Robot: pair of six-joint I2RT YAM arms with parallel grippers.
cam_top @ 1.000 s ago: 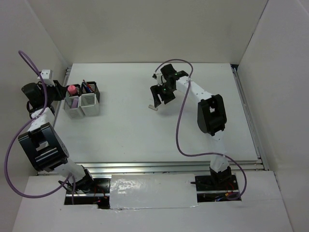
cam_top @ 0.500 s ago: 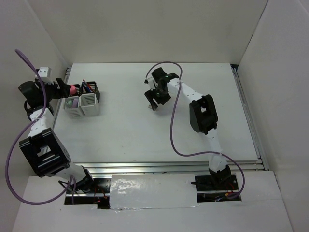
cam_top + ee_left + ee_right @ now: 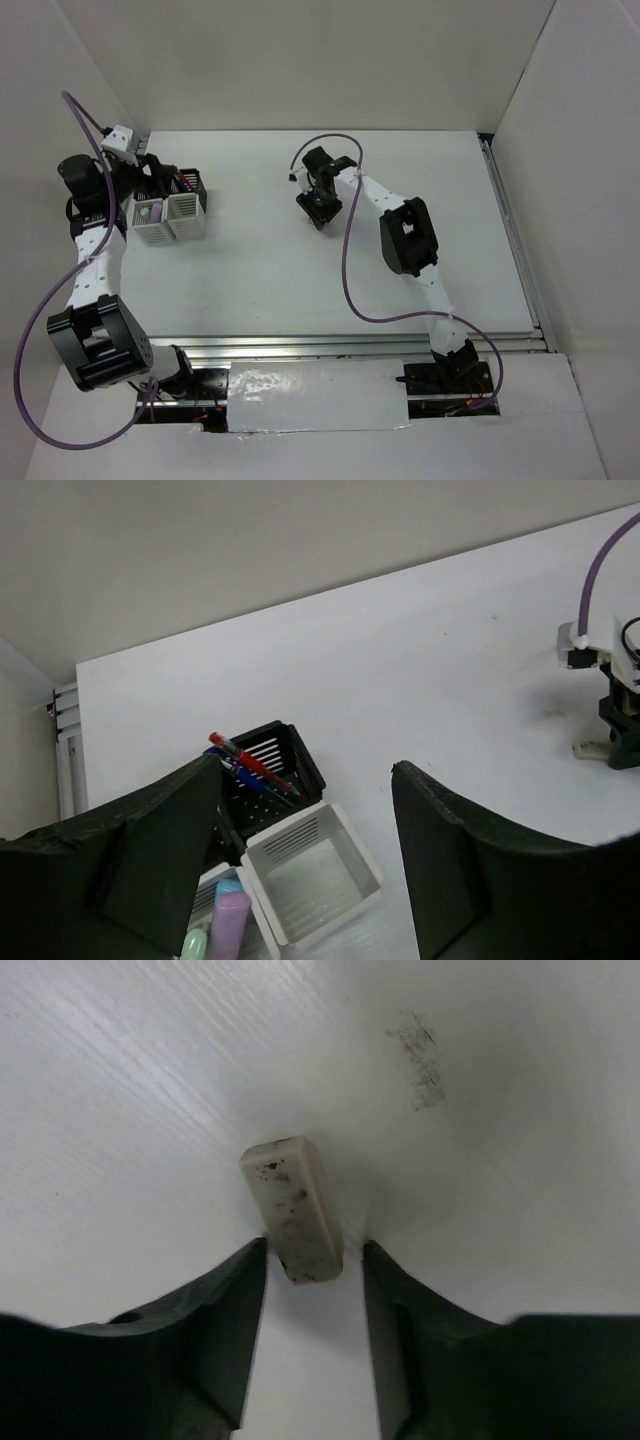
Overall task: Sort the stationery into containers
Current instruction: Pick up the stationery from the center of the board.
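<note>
Red pen (image 3: 252,762) and blue pen (image 3: 238,772) lean in the black bin (image 3: 296,752), lilac marker (image 3: 231,922) in a white bin (image 3: 152,235). Left tool (image 3: 305,772) gapes above them; right tool (image 3: 315,1252), fingers apart, straddles the beige eraser (image 3: 292,1208) on the worktop (image 3: 120,1080).

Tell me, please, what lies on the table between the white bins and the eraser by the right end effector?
Nothing: the table between bins and eraser is bare, shown in the top external view.
</note>
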